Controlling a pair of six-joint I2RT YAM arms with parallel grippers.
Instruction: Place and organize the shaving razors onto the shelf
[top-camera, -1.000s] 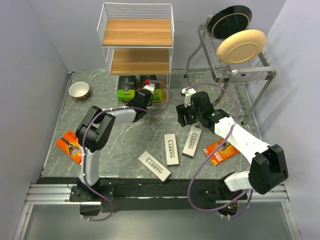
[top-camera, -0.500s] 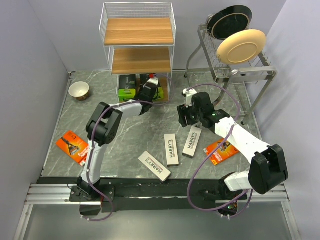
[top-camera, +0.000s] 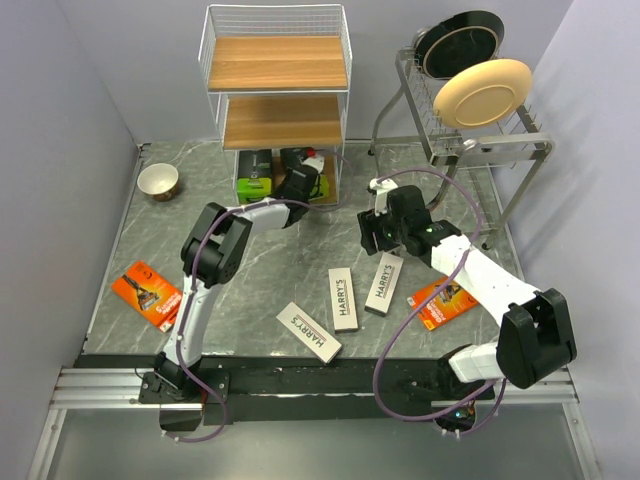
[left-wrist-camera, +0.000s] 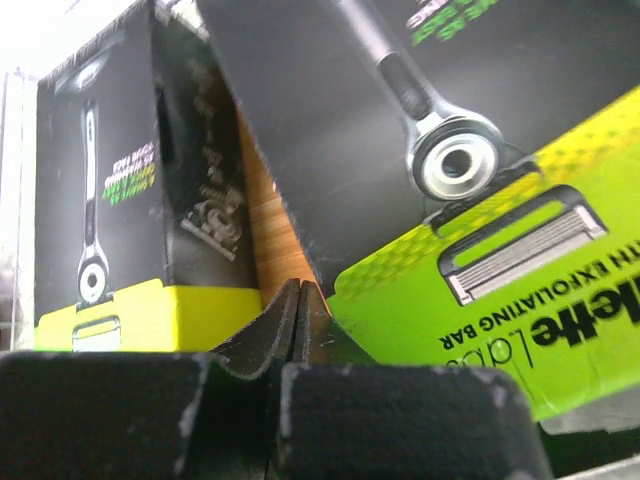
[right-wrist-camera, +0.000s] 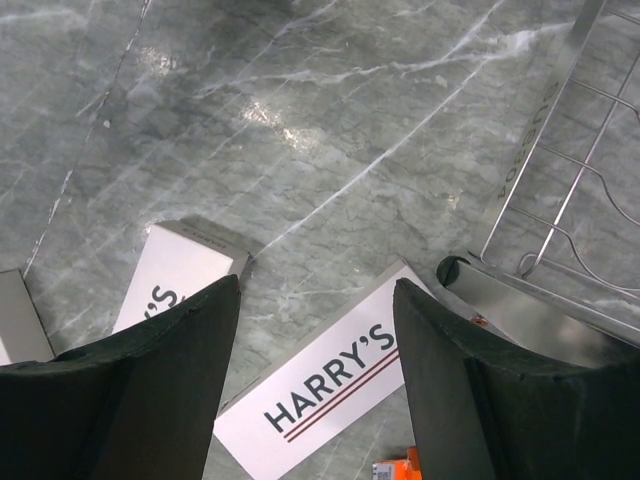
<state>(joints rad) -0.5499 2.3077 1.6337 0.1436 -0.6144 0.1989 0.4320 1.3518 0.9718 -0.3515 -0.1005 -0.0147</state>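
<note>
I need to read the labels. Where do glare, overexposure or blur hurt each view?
Left wrist view: top-left corner blown out white, shut jaws a dark soft mass, print on the black razor box with lime-green end sharp. Right wrist view: glare patch on the grey marble tabletop; the long white HARRY'S box reads clearly. Top external view: even light, soft shadows.

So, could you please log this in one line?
left gripper: shut, at tilted black-green box on shelf | right gripper: open, over Harry's box

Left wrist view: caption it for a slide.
Shut left gripper points between an upright razor box and a tilted razor box.
</note>
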